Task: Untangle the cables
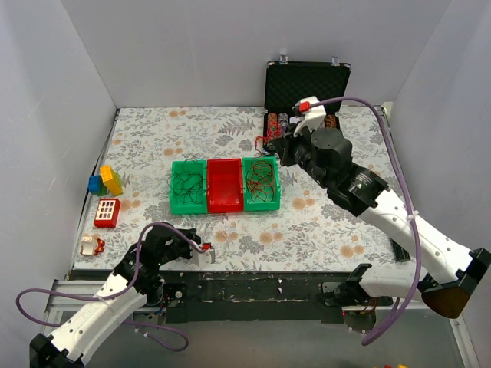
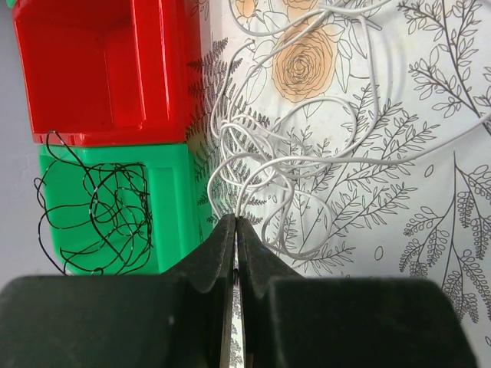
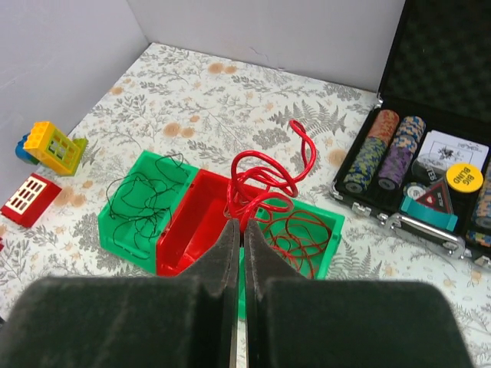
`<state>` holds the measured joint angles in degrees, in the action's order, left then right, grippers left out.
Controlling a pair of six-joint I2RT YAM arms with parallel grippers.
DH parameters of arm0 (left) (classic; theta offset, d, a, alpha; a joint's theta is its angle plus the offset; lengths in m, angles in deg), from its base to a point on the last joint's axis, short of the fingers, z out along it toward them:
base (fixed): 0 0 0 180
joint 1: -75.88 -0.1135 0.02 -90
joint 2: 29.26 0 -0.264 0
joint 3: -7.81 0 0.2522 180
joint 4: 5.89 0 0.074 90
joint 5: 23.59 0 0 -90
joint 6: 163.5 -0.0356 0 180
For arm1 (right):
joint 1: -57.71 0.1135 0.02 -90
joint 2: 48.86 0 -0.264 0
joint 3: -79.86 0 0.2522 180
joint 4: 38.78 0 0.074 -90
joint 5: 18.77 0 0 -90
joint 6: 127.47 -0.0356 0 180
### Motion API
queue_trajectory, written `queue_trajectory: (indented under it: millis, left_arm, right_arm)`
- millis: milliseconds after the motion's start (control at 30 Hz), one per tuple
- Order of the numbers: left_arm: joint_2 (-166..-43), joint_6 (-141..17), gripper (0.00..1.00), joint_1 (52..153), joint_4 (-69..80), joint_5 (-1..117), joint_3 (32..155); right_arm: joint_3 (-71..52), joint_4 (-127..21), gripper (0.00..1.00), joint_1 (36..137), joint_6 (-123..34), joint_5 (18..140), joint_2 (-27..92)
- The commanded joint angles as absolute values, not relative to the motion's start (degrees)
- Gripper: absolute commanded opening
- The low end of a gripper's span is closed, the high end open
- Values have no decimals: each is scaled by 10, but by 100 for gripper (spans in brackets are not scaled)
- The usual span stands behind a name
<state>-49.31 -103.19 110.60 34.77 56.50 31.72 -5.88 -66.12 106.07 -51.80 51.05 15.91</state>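
By the right-hand green bin, the right gripper is clamped on a red cable, whose upper loops stand lifted above more red coils lying in that bin. Near the front of the floral worktop, the left gripper is pinched tight on a white cable, its coils spread over the worktop beside the red bin. A black cable lies in the left-hand green bin, some loops spilling over the rim.
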Motion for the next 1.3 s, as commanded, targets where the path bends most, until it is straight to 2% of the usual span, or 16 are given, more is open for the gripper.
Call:
queue_trajectory:
  millis: [0,267,533,700,733,767,933,967,1100,1267]
  left_arm:
    - [-491,-1036,0,1108,353,559,318]
    - [-490,-1000,0,1108,338,543,347]
    - [-549,-853,0,1108,294,483,464]
    - [-582,-801,0,1108,293,458,517]
    - [-582,-797,0,1108,293,452,521]
    - [-581,-793,0,1108,294,450,524]
    - [-572,-784,0,1108,312,431,545]
    - [-569,-785,0,1108,316,429,548]
    - [-556,-793,0,1108,320,419,547]
    - [-547,-804,0,1107,320,403,551]
  right_arm:
    - [-124,-649,1,1041,-479,525,199]
    - [-48,-610,1,1013,-512,551,228]
    - [63,-584,1,1004,-550,571,277]
    - [87,-579,1,1005,-570,615,347]
    - [87,-576,8,1004,-570,633,362]
    - [80,-579,19,1005,-571,644,374]
    - [70,-564,79,1005,-579,669,343]
    - [70,-560,84,1005,-579,674,328]
    - [93,-511,86,1006,-581,759,260]
    - [134,-463,87,1018,-577,924,244]
